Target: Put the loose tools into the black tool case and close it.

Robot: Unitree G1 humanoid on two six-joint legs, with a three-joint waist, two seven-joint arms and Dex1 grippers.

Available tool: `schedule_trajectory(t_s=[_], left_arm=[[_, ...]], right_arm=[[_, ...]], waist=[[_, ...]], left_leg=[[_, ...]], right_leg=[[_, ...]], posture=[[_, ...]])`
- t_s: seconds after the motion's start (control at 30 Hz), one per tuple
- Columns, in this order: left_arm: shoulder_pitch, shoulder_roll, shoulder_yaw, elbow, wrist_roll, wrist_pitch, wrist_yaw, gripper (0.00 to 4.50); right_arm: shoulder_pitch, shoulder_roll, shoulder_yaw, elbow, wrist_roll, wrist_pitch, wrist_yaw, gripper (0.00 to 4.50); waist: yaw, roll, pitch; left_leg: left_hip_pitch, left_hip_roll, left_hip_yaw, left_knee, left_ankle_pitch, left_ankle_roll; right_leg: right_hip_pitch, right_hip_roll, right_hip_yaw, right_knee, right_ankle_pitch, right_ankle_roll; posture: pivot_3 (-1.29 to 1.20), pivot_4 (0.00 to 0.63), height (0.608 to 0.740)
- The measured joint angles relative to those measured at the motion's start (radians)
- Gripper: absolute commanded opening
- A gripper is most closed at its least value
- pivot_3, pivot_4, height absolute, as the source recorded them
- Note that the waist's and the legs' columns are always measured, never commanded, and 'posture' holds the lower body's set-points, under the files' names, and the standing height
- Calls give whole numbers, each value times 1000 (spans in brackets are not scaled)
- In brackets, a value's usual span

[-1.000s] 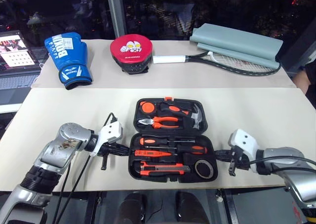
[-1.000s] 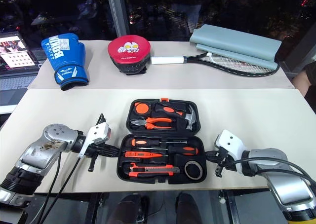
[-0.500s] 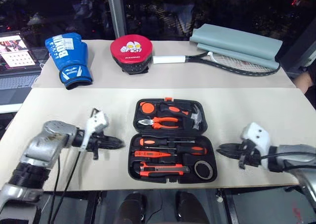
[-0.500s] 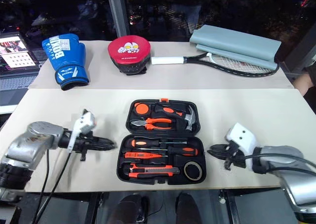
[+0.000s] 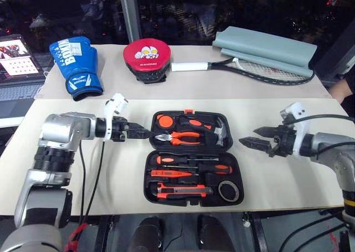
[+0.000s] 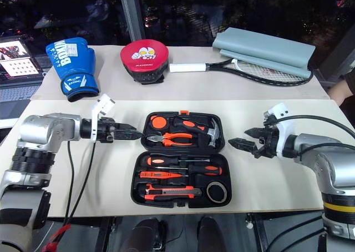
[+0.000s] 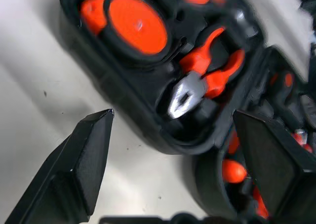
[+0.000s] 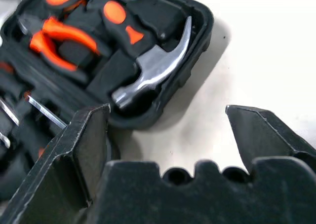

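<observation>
Black tool case (image 5: 191, 157), lying open flat mid-table, all tools seated in their recesses.

My left gripper (image 5: 143, 133) and right gripper (image 5: 248, 141), both spread and empty, flank the far half's side edges; bare table (image 5: 299, 180) lies either side. Count: two screwdrivers (image 5: 194, 164), one tester screwdriver (image 5: 172, 173), one utility knife (image 5: 183, 191), one tape roll (image 5: 229, 190). Blue glove (image 5: 75, 66) reads "BOXING".
</observation>
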Motion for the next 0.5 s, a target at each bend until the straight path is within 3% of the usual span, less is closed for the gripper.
schedule_trajectory(t_s=[0.23,0.5], left_arm=[[-29,-21,-51,47,23,-9,9,4128],[-29,-22,-64,48,34,-37,4,4128]], right_arm=[[-107,49,30,115,5,73,-41,4430],[-110,66,97,159,-7,73,-45,4430]], waist=[[-3,0,0],[-2,0,0]], left_leg=[[0,0,0,-1,0,0],[0,0,0,-1,0,0]], right_leg=[[0,-1,0,-1,0,0],[0,-1,0,0,0,0]], posture=[[0,150,736],[0,150,736]])
